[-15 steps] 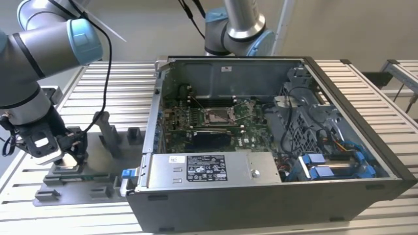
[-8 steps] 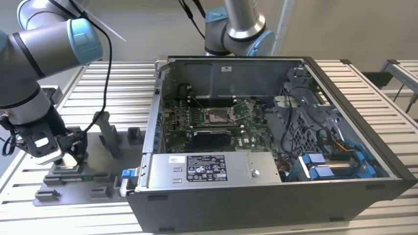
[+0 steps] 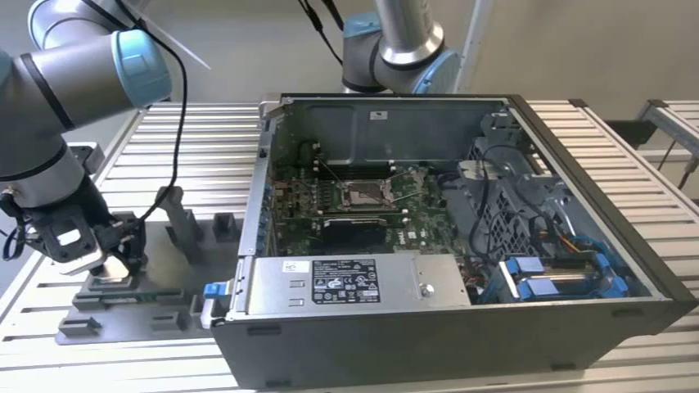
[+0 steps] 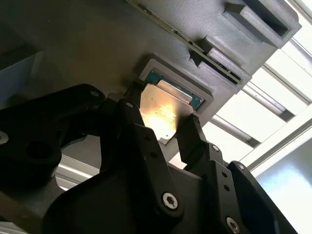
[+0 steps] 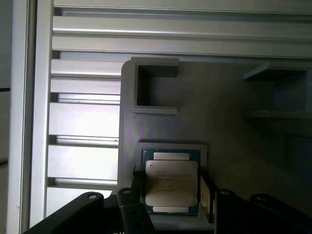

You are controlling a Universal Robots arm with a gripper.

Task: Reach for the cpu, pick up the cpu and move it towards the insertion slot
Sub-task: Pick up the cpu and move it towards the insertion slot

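Over the grey fixture (image 5: 229, 92), gripper (image 4: 163, 114) jaws closed on opposite edges of the cpu (image 5: 171, 181)

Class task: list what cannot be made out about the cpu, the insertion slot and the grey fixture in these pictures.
1. The cpu: in the second wrist view, partly behind the end effector's black links; glare washes out its face.
2. The insertion slot: in the exterior view, its contacts are too small to tell.
3. The grey fixture: cut off by the first wrist view's edges.
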